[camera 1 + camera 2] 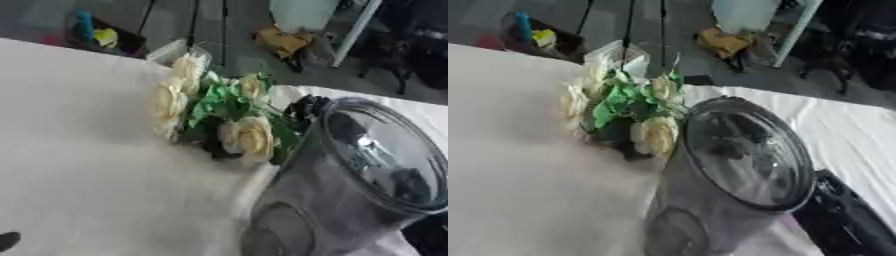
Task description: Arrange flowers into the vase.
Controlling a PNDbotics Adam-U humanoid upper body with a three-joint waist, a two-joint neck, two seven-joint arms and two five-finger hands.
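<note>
A white-clothed worktop carries the clear glass vase, tipped toward the camera, mouth open and empty. The cream flowers lie just behind its rim, touching or nearly so. The right arm shows dark beside the vase's rim, so that side seems nearer; neither hand's fingers can be told.

Workshop-like room: cluttered concrete floor, cables.

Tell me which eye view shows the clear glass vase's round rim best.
The right eye view: the clear glass vase shows its whole round rim there, beside the cream flowers with green leaves. The left eye view cuts the rim at the picture's right edge.
</note>
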